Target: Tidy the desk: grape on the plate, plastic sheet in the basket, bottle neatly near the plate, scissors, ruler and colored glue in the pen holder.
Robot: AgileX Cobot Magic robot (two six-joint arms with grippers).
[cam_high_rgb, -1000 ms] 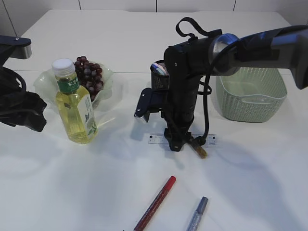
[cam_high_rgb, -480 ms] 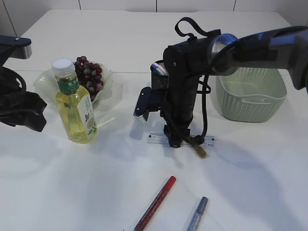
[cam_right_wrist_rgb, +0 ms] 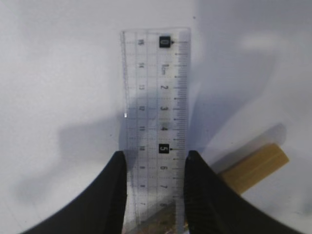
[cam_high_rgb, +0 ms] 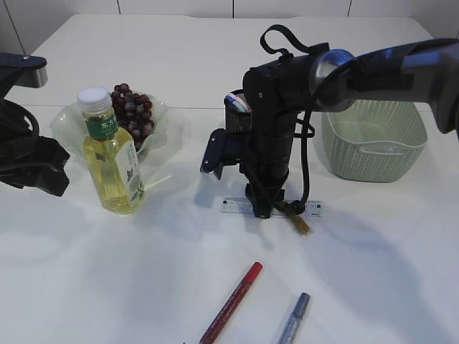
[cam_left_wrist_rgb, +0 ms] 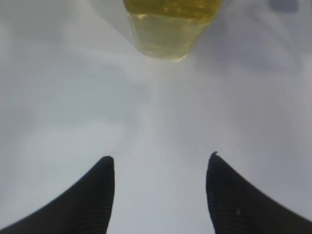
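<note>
The right claw (cam_right_wrist_rgb: 152, 168) is seen with its fingers (cam_right_wrist_rgb: 114, 195) placed on both long edges of the clear ruler (cam_right_wrist_rgb: 156, 102), which lies flat on the table (cam_high_rgb: 373, 251) — contact seems made. The left claw (cam_left_wrist_rgb: 158, 165) is held apart and empty; the bottle (cam_left_wrist_rgb: 170, 24) stands just ahead of it.

A white desk (cam_high_rgb: 373, 272) is spread beneath the right end effector (cam_high_rgb: 267, 213). A tan stick (cam_right_wrist_rgb: 253, 168) is seen just right of it; a red marker (cam_high_rgb: 233, 301) and a blue-grey pen (cam_high_rgb: 294, 319) are laid nearer the camera, well apart from it
</note>
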